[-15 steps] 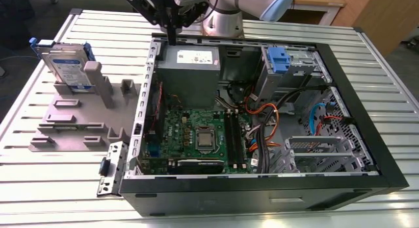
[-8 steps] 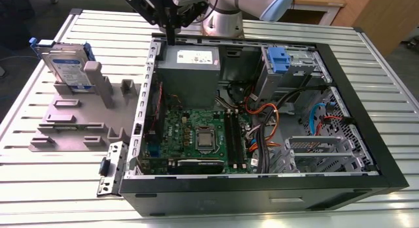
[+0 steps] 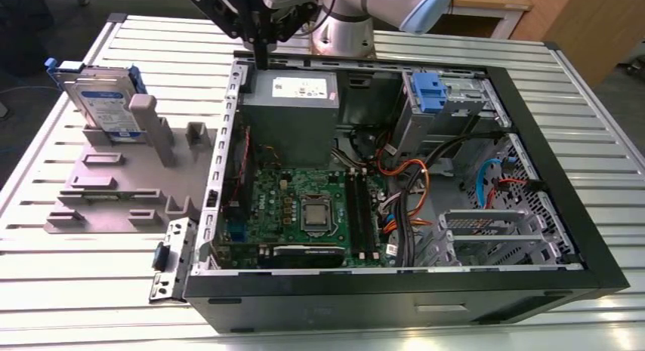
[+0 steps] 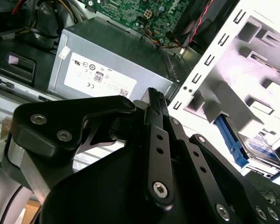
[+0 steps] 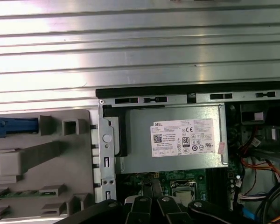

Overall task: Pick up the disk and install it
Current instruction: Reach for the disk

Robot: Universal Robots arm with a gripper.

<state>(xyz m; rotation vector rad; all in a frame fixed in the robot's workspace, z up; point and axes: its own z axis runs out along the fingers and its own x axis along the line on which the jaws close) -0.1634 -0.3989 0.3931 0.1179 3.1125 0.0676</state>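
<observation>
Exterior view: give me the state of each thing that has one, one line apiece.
disk, upright in the grey holder, not gripped.
gripper, shut, empty, above the case's edge by the power supply.
computer case, lying flat, side open.
grey holder, on the table, carrying the disk.

Matte black claw (image 3: pixel 261 63), made of flat, angular link plates (image 4: pixel 74 116) pinned with round silver screws (image 4: pixel 161 189). Brushed grey mount (image 4: pixel 16 161) behind the plates. Rounded black knuckles (image 5: pixel 108 205) in the first wrist view. In the exterior view, smooth silver-grey arm (image 3: pixel 341 30) of round tube segments, pale blue cap (image 3: pixel 424 10) on one joint.
</observation>
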